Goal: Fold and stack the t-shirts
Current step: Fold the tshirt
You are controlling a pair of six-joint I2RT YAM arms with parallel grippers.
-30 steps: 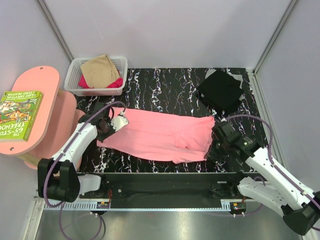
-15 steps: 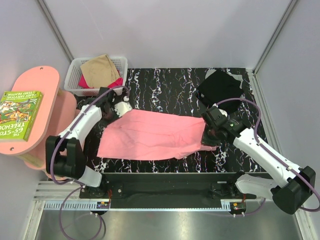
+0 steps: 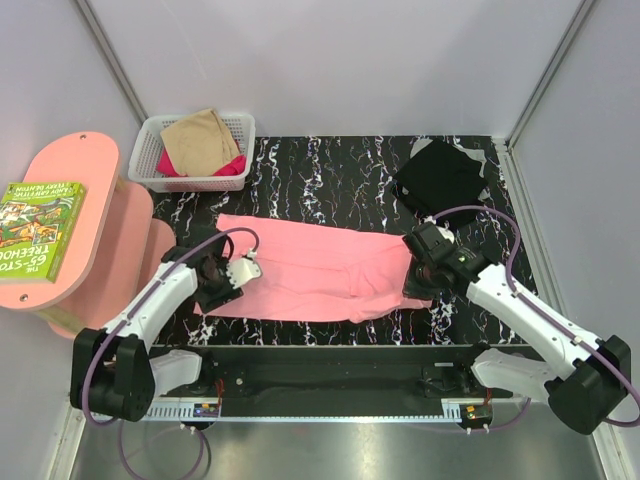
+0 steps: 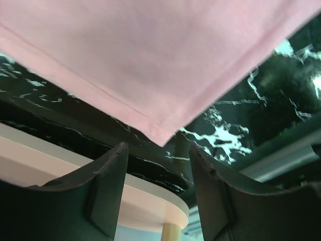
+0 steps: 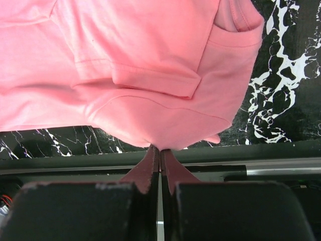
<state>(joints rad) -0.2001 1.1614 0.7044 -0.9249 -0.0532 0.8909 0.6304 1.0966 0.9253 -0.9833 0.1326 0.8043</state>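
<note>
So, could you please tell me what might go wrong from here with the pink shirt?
1. The left claw is open, and the hem corner of the pink shirt lies ungripped just ahead of it; a pull from one side alone would likely skew the cloth.
2. The right claw is shut on only a thin bit of the edge, below the folded sleeve; it may slip out or bunch the layers.

The salmon pink t-shirt point(image 3: 320, 270) was soft, matt cloth; the surface point(image 3: 340, 170) looked glossy, like black marble; the basket point(image 3: 185, 182) was white plastic mesh.
</note>
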